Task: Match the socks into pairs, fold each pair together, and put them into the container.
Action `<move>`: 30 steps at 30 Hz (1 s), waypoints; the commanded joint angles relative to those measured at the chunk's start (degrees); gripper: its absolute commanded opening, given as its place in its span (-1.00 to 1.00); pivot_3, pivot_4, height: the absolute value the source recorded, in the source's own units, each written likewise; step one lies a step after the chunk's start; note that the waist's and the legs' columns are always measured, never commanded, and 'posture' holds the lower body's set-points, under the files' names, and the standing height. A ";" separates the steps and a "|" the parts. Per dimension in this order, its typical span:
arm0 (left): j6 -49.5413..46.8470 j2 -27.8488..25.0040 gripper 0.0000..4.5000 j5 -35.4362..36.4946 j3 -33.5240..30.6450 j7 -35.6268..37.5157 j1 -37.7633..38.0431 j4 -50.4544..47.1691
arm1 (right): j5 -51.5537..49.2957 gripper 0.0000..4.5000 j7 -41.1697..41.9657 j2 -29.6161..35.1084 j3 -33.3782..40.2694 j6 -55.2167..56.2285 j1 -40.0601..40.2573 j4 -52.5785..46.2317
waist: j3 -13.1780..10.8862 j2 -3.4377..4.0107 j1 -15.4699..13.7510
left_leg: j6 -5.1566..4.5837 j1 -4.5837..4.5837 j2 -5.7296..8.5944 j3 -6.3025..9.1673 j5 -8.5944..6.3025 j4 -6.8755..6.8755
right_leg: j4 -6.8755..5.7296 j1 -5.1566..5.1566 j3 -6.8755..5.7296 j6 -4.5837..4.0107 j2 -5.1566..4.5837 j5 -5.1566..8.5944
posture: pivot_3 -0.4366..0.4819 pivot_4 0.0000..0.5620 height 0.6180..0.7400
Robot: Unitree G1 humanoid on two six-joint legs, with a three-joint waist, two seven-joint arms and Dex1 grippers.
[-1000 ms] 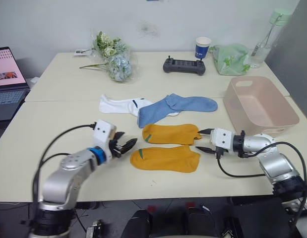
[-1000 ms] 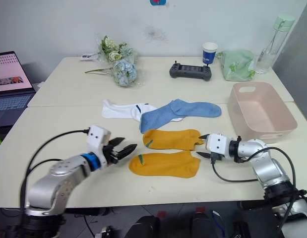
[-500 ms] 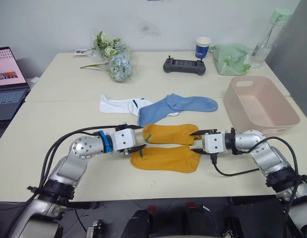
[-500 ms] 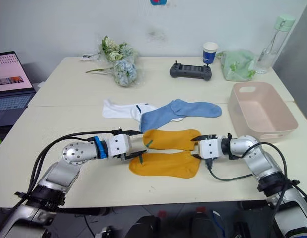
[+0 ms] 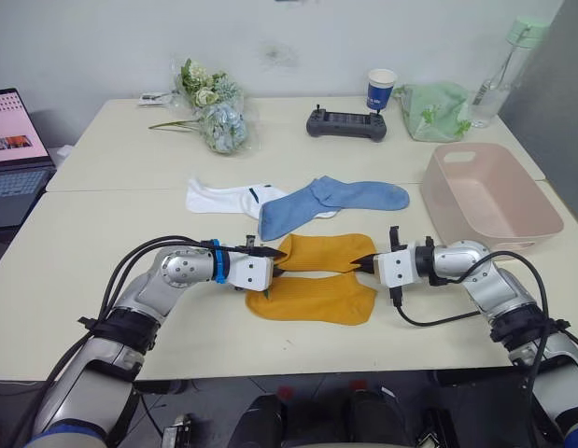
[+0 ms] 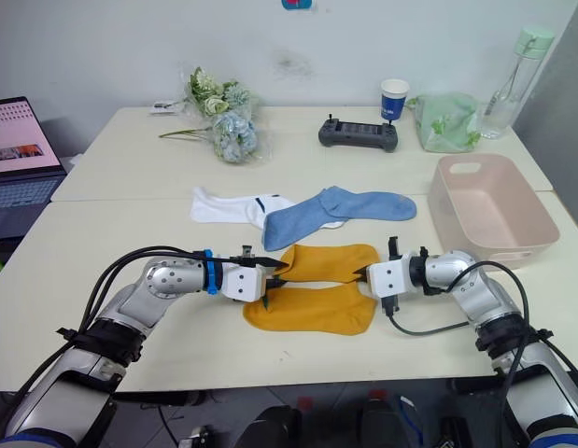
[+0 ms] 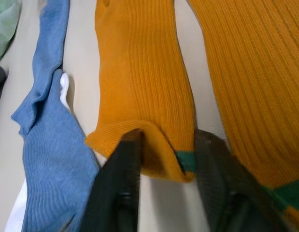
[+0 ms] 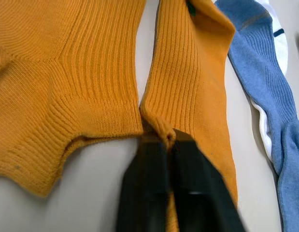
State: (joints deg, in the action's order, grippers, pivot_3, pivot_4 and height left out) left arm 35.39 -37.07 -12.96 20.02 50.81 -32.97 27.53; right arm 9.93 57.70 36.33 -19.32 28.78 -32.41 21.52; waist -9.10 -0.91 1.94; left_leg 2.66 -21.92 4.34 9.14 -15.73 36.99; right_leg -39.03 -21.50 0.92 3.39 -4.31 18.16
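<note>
Two mustard-yellow socks lie side by side near the table's front, the far one (image 5: 321, 252) and the near one (image 5: 317, 301). My left gripper (image 5: 274, 264) is closing on the far sock's green-marked cuff, which bunches between its fingers (image 7: 115, 193). At the opposite end my right gripper (image 5: 368, 264) is shut on that sock's toe edge (image 8: 163, 133), pinching a small fold. Behind them a light blue sock pair (image 5: 331, 201) overlaps a white sock (image 5: 223, 198). The pale pink container (image 5: 541, 219) stands at the right.
At the back of the table are a flower bunch (image 5: 214, 112), a black controller (image 5: 346, 123), a blue-and-white paper cup (image 5: 382, 91), a pale green bag (image 5: 436, 110) and a bottle (image 5: 503, 70). A laptop (image 5: 13, 154) sits at the far left.
Both grippers have moved inward from either side to the two ends of the far yellow sock; the right has closed on it and the left is still closing. The sock's ends are now slightly bunched.
</note>
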 commanded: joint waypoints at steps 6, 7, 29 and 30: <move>-0.19 0.86 -0.99 3.36 -2.90 -0.01 -2.67 2.14 | -4.03 -1.00 0.49 -0.10 2.79 -0.76 -1.90 -1.12 | 0.00 0.00 0.06 | 0.00 0.00 0.00 0.01 0.00 0.00 | -0.01 0.00 0.00 0.00 0.00 0.00 | -0.05 -0.47 1.00; -1.43 1.02 -0.99 5.11 -3.60 0.74 -2.49 1.73 | -4.51 -1.00 0.39 -0.20 3.02 -1.13 -2.14 -1.29 | 0.00 0.00 0.06 | 0.00 0.00 0.00 0.01 0.00 0.00 | -0.01 -0.01 0.00 0.00 0.00 0.00 | -0.05 -0.47 1.00; -58.98 -4.71 0.60 37.30 -23.81 4.51 16.58 -32.09 | -11.45 -1.00 1.60 -0.01 6.61 -12.25 4.39 -15.98 | 0.00 0.01 1.17 | 0.00 0.01 -0.07 0.09 0.00 -0.01 | -0.06 -0.03 0.01 0.00 0.04 0.00 | -0.05 -0.47 1.00; -57.76 -5.29 0.78 36.79 -23.77 4.99 16.91 -31.91 | -11.76 -1.00 1.62 -0.13 6.67 -12.80 4.37 -16.24 | 0.00 0.01 1.11 | 0.00 0.01 -0.07 0.09 0.00 -0.02 | -0.05 -0.03 0.01 0.00 0.04 0.00 | -0.05 -0.47 1.00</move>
State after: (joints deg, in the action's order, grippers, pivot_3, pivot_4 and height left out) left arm -24.21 -41.89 24.41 -2.85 54.79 -16.22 -2.87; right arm 0.21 59.07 35.94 -14.27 16.41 -27.60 7.99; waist -9.10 -0.91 3.04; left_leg 2.66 -21.92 4.29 9.23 -15.73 36.98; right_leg -39.08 -21.52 0.92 3.39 -4.28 18.16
